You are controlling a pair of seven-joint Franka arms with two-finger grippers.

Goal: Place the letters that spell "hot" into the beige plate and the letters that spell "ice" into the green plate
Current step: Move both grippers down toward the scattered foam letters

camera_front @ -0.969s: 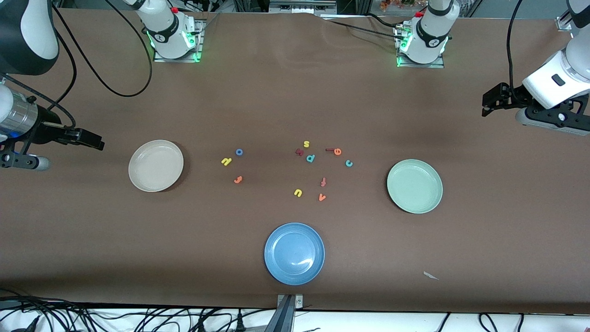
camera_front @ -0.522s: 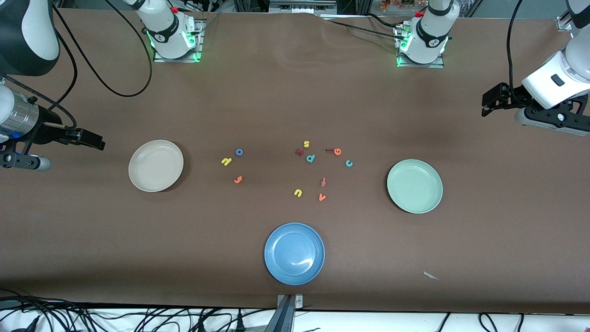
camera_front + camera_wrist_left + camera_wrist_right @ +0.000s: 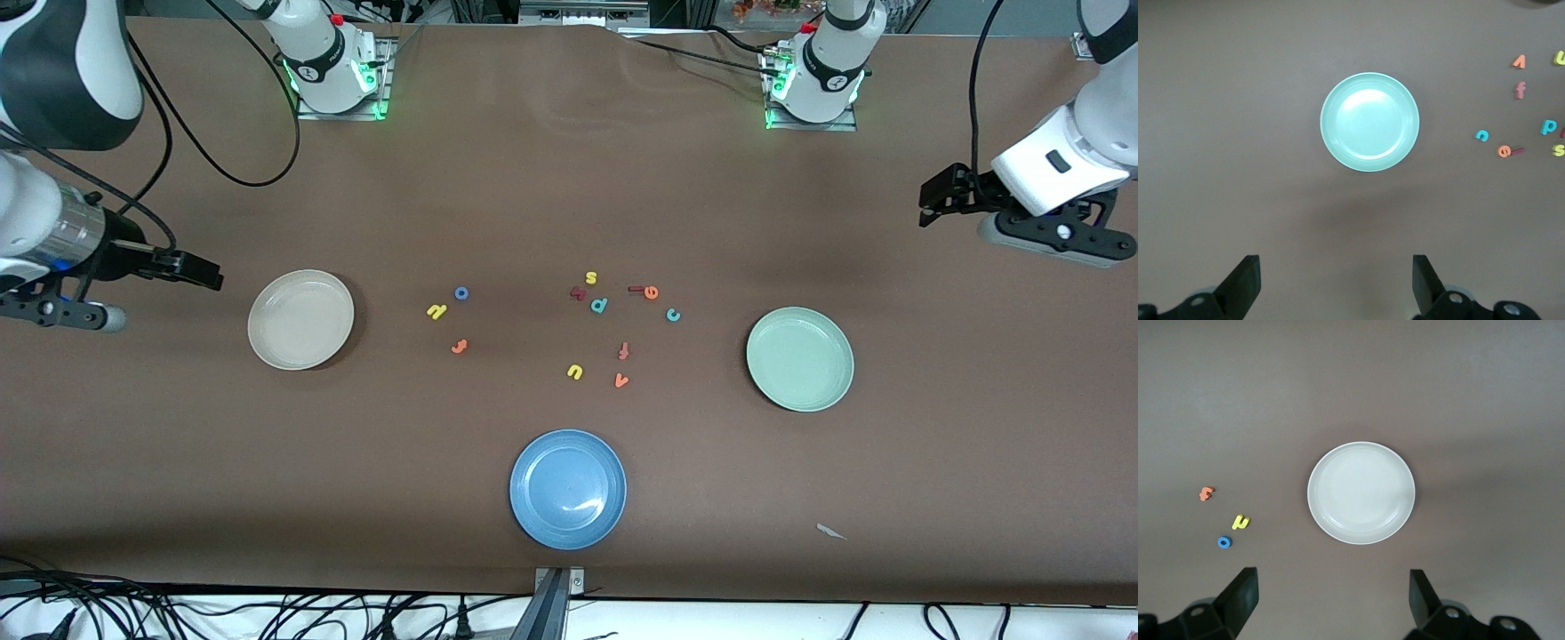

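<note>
- Letters are scattered on the desk; beige plate and green plate are unfilled.
- Left gripper and right gripper are held aloft, jaws wide apart, nothing gripped.

Bare table rings the letter cluster; 3 plates border it.
</note>
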